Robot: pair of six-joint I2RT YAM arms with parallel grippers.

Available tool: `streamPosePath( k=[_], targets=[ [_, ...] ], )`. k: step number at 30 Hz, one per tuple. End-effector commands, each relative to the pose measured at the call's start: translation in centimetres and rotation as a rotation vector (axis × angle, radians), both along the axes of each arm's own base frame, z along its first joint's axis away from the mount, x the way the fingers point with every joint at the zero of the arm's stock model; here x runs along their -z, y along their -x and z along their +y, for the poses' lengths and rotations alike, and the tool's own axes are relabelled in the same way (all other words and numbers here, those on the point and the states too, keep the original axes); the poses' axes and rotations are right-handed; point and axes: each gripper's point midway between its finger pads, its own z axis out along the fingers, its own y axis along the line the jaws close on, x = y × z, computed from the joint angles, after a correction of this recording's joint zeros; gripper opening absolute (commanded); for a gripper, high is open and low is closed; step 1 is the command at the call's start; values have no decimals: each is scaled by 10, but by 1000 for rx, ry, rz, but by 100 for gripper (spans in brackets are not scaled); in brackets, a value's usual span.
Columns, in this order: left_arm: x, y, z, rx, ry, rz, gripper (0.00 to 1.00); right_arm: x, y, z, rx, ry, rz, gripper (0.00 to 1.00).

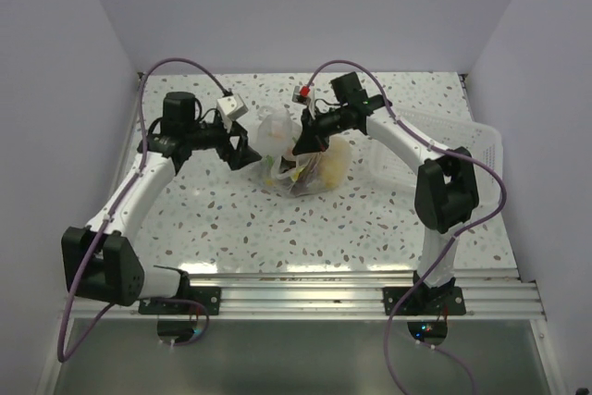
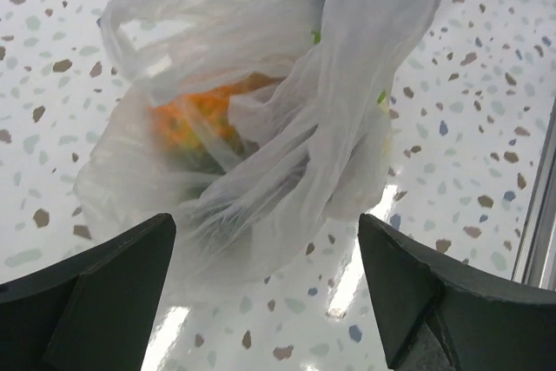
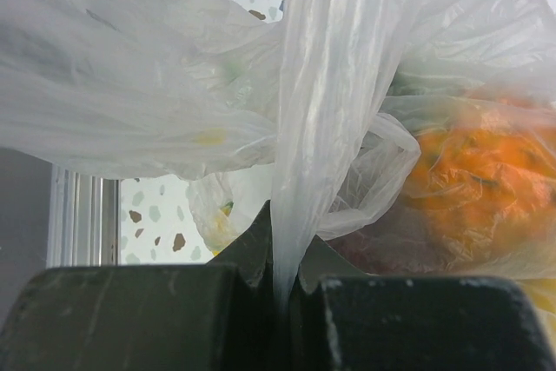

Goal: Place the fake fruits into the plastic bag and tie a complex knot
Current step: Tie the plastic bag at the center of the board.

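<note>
The transparent plastic bag (image 1: 298,156) lies mid-table with the fake fruits (image 1: 319,171) inside it, orange, yellow and a dark reddish one. In the left wrist view the bag (image 2: 261,145) shows an orange fruit (image 2: 195,119) through the film. My left gripper (image 2: 265,293) is open and empty, just left of the bag (image 1: 242,150). My right gripper (image 3: 282,280) is shut on a stretched strip of the bag's neck (image 3: 326,128), right beside an orange fruit (image 3: 473,175); in the top view it sits over the bag (image 1: 305,141). No knot shows.
A rigid white slotted tray (image 1: 453,150) lies at the right behind my right arm. White walls close in the speckled table (image 1: 231,228) on three sides. A metal rail (image 1: 324,298) runs along the near edge.
</note>
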Motion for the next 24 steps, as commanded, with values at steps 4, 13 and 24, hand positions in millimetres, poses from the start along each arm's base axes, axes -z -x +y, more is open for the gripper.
streamPosePath(
  k=[4,13,24],
  targets=[
    [-24,15,29,-145,34,-69,80,-30,6,5,-15,-56,-22,0],
    [-36,29,23,-316,148,-306,78,-32,5,6,13,-71,1,0],
    [-28,9,-15,-300,273,-274,76,-33,1,11,11,-91,5,0]
  ],
)
